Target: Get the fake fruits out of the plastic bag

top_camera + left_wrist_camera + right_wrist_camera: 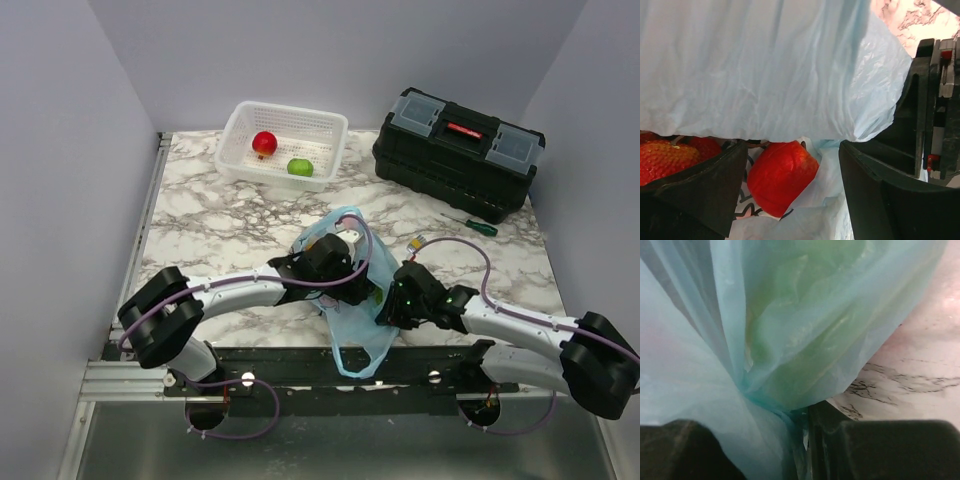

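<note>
- The bag point(347, 328) is thin, pale blue and half see-through, with many creases. It lies on the marble table point(200, 220), and one loop handle reaches over the near table edge.
- The left gripper point(792, 150) is at the mouth of the bag, under a lifted sheet of the film. Its jaws stand wide apart and clamp nothing.
- Inside the bag, between these jaws, lies a glossy red piece point(782, 175) with a smooth, rounded skin. I cannot tell if it touches the finger beside it.
- Also inside the bag there are red berries point(665, 157) with a rough, dotted skin, partly hidden behind one finger.
- The right gripper point(795, 427) is at the right side of the bag. Its jaws are almost together but opening, letting go of a gathered fold of the film.
- Just above this fold a yellow-green shape point(805, 315) shows through the film. It is blurred, so I cannot tell which fruit it is.
- Well behind the bag stands a white lattice basket point(240, 120). It holds a red apple point(264, 143) and a green ball point(300, 167), a little apart from each other.
- Behind the bag and to the right in the top view stands a black toolbox point(458, 150) with its lid down.
- A screwdriver point(470, 223) with a green handle lies between the toolbox and the bag.
</note>
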`<state>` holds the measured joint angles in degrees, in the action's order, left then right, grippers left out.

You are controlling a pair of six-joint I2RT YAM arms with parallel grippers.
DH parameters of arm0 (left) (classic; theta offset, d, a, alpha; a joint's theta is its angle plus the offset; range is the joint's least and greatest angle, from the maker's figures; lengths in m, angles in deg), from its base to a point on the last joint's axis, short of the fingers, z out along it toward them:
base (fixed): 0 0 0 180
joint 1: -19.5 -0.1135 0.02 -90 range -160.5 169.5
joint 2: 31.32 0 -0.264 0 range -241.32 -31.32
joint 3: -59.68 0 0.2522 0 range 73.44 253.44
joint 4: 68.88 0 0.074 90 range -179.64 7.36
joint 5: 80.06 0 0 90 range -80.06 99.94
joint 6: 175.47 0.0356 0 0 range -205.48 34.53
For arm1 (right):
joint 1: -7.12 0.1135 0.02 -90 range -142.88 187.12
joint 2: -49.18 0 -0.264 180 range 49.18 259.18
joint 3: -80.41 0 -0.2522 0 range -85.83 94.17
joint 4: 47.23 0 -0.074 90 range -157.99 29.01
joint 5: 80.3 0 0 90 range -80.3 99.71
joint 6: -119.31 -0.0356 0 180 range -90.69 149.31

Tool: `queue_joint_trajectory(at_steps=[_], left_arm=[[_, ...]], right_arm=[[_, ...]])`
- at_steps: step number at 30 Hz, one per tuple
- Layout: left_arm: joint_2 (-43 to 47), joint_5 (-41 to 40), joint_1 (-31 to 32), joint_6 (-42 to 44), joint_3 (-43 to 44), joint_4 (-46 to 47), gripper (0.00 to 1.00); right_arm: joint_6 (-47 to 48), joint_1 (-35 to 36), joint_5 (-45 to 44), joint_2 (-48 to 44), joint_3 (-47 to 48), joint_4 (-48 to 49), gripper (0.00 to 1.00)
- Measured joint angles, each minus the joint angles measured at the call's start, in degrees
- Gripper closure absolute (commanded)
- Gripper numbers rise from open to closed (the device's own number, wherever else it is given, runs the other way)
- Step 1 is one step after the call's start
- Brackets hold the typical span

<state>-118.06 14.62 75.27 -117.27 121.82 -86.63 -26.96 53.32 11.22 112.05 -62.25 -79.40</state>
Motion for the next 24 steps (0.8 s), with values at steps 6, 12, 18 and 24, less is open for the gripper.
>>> queue_joint_trajectory(at_steps=[6, 12, 18, 24], left_arm=[[4.4, 0.4, 0.0, -1.3, -4.7, 0.8, 0.13], [11.7, 1.2, 0.0, -2.8, -9.3, 0.8, 0.14], [19.3, 2.4, 0.0, -4.6, -11.1, 1.4, 0.24], [21.1, 4.0, 0.0, -7.1, -14.3, 3.6, 0.52]], right_arm=[[1.6, 0.2, 2.7, -0.6, -0.3, 2.3, 0.38], [3.8, 0.3, 1.4, -1.5, 0.9, 0.9, 0.25], [5.3, 0.3, 0.9, -0.3, 2.4, 0.2, 0.11], [5.5, 0.3, 1.6, 0.5, 3.2, 1.2, 0.00]])
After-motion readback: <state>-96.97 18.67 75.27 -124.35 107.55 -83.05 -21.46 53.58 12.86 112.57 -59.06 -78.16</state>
